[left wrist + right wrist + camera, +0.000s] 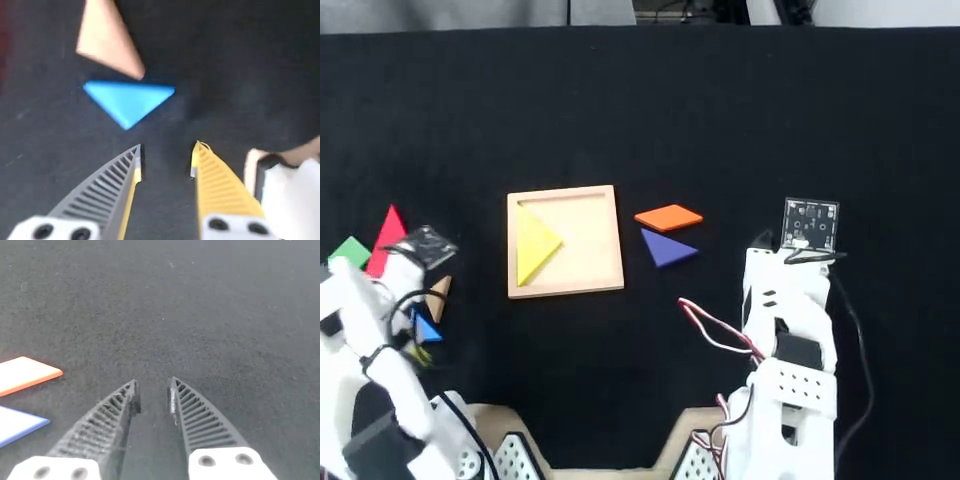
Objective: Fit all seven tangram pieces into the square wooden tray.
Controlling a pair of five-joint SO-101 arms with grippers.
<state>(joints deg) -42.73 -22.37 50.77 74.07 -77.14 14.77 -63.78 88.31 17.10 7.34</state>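
The square wooden tray (612, 238) lies mid-table with a yellow triangle (535, 245) in its left half. To its right lie an orange parallelogram (669, 217) (25, 374) and a purple triangle (667, 248) (17, 424). At the far left lie a red triangle (390, 232), a green square (350, 252), a tan triangle (440, 294) (107, 40) and a small blue triangle (426, 329) (129, 101). My left gripper (167, 150) is open just short of the blue triangle, holding nothing. My right gripper (153, 390) hovers over bare cloth right of the orange piece, its fingers narrowly open and empty.
Black cloth covers the whole table. The right arm (790, 330) stands at the lower right, the left arm (370, 400) at the lower left corner. Wooden arm bases (600, 445) sit along the near edge.
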